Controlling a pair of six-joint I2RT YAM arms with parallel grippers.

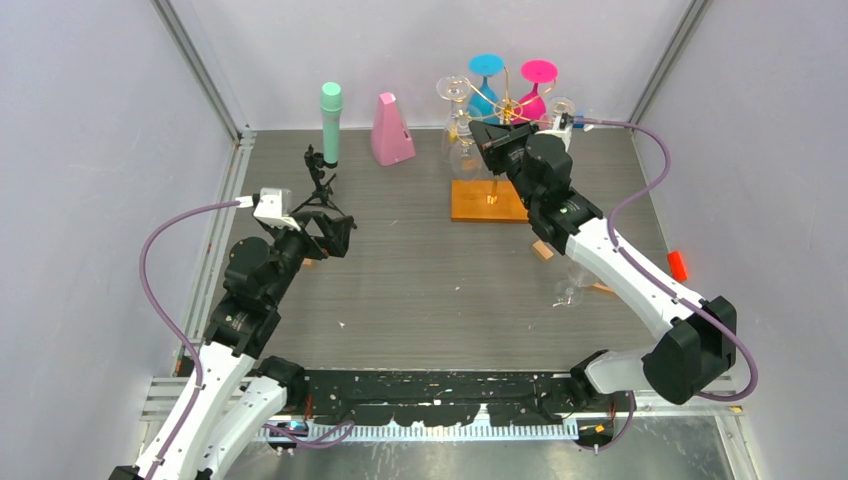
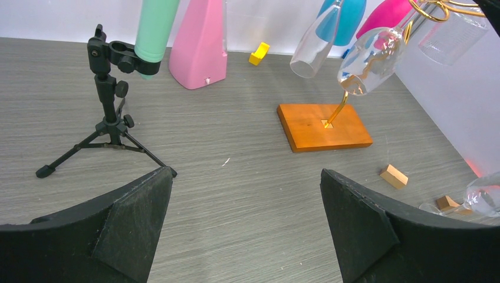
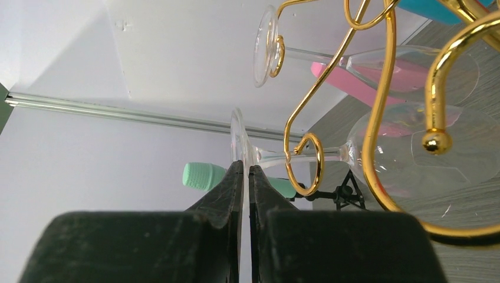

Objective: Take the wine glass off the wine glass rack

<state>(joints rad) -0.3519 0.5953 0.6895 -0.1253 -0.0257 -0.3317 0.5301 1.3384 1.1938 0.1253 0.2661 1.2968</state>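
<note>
Fingers of the right gripper [image 3: 243,168] are pinched almost shut on the thin foot of a clear wine glass [image 3: 401,159], which hangs on the wine glass rack [image 3: 435,94]. In the right wrist view the glass's long axis runs sideways to the right, across the fingers' length. The foot sits between the pads, the stem is threaded through one of the rack's gold curls, and the bowl lies beyond. Freeing it probably means sliding the stem out of that curl's open side; which side that is cannot be told. The left gripper [image 2: 244,177] stands wide open and empty, well apart near a black tripod [image 2: 109,127], so the right arm is nearer.
</note>
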